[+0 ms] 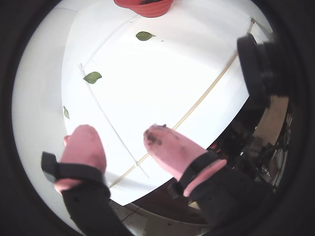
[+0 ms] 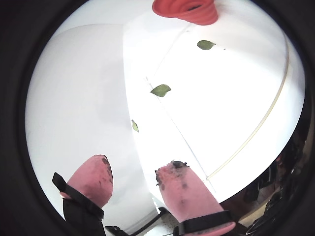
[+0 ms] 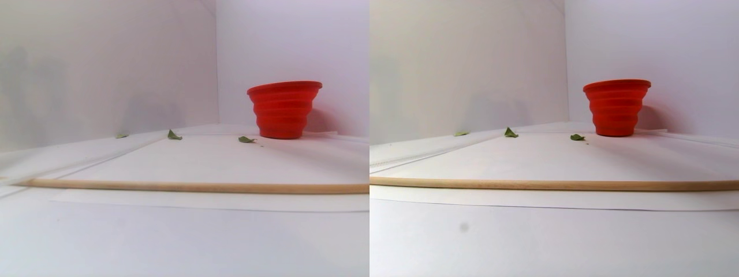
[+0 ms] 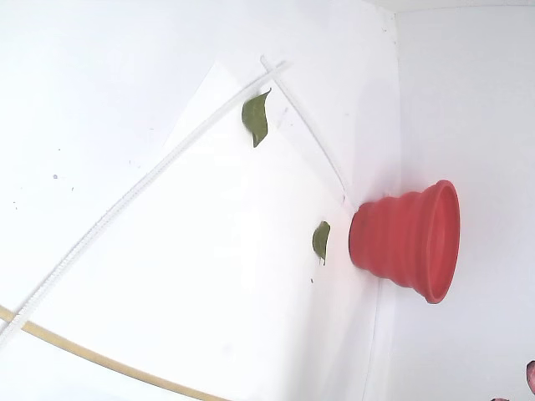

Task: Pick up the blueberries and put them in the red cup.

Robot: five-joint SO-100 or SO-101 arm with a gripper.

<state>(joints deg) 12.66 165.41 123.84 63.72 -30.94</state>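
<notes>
The red cup (image 3: 284,109) stands upright at the back of the white table, close to the corner of the walls, and shows in the fixed view (image 4: 405,241) too. It sits at the top edge of both wrist views (image 1: 147,10) (image 2: 189,12), far ahead of my gripper. My gripper (image 1: 118,132) (image 2: 134,164) is open above the white sheet, its pink, dark-smudged fingertips wide apart with nothing between them. The blueberries are out of view. A dark patch inside the cup's mouth is too small to identify.
Green leaves lie on the sheet between gripper and cup (image 1: 144,35) (image 1: 92,76) (image 4: 255,117) (image 4: 321,240). A thin wooden stick (image 3: 196,187) runs across the table in front. White walls close the back and the side beside the cup.
</notes>
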